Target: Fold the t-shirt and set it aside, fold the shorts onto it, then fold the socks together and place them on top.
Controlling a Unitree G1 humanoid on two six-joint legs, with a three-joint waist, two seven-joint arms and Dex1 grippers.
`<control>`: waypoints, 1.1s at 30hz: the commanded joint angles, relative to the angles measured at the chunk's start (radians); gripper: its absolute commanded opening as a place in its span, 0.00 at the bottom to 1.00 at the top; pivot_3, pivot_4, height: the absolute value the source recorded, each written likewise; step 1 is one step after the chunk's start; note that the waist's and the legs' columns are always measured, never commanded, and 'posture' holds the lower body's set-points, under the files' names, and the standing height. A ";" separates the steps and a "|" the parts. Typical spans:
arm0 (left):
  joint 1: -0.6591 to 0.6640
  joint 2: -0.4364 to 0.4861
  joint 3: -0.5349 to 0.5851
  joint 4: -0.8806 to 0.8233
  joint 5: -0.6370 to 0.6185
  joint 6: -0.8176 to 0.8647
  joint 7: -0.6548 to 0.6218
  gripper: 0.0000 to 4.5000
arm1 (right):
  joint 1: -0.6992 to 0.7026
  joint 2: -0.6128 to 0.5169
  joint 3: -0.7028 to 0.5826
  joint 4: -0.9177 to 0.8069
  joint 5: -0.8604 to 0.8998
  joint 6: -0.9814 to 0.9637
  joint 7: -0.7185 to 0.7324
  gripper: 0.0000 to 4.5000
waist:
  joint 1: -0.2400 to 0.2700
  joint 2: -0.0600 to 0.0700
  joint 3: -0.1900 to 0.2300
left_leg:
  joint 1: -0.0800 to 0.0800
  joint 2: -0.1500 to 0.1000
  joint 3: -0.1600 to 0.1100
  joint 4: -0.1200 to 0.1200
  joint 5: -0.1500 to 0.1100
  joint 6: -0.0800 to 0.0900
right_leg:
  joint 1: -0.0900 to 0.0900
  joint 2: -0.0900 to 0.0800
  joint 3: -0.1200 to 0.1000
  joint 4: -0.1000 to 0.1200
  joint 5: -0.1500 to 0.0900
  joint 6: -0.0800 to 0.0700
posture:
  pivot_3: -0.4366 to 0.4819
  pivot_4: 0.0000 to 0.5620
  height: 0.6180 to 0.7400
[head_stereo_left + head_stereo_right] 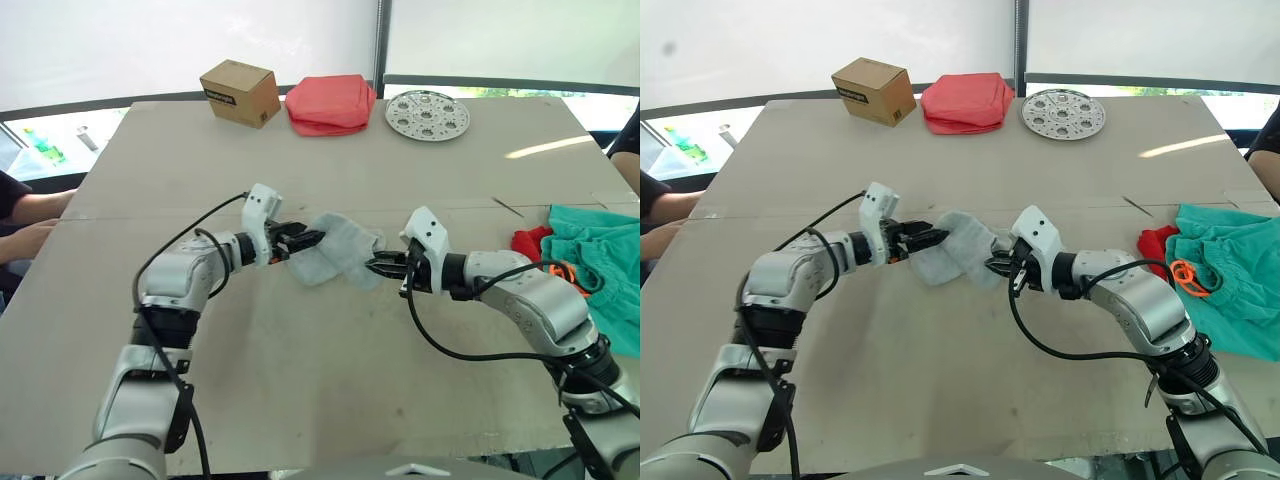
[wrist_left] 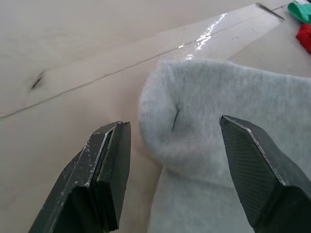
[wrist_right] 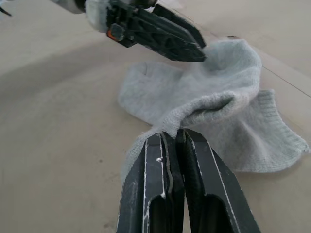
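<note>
Grey socks lie bunched at the middle of the frame on my beige worktop, between my two pincers. My left pincer stands wide apart around one rounded sock end, its fingers either side of the cloth. My right pincer is pinched tight on a fold of the socks. Teal shorts lie at the right edge, with the red t-shirt peeking out beside them. Along the top sit a cardboard box, a salmon-pink bundle and a round metal plate.
</note>
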 commanded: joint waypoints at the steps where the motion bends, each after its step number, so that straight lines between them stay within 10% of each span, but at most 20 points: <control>1: -0.091 -0.042 -0.027 0.161 0.103 -0.141 -0.004 0.64 | -0.001 -0.003 -0.014 -0.041 -0.018 -0.029 0.013 0.00 | 0.001 0.000 0.000 | 0.000 0.000 0.000 0.000 0.001 0.001 | 0.000 0.000 0.000 0.000 0.000 0.000 | 0.48 0.27 1.00; 8: -0.099 -0.068 0.012 0.197 0.121 -0.213 -0.066 0.02 | -0.007 -0.015 -0.041 -0.030 -0.040 -0.021 0.016 0.00 | -0.003 -0.001 0.000 | -0.002 0.000 -0.001 0.000 0.002 0.003 | -0.002 0.000 0.000 0.000 0.000 0.000 | 0.48 0.27 1.00; 20: 0.377 -0.060 0.416 -0.821 -0.238 0.463 0.355 0.02 | -0.358 -0.121 0.015 0.289 -0.040 0.100 0.263 0.00 | -0.010 -0.001 0.000 | -0.003 0.002 0.000 0.001 0.002 0.003 | -0.003 0.001 0.001 0.002 0.000 0.000 | 0.48 0.27 1.00; 33: 0.509 -0.230 0.414 -0.941 -0.195 0.492 0.628 0.02 | -0.739 0.085 0.204 1.097 -0.355 -0.325 0.549 0.00 | 0.000 -0.002 0.000 | -0.002 0.000 0.000 0.003 0.004 -0.006 | -0.002 0.002 0.001 0.003 0.002 -0.001 | 0.48 0.27 1.00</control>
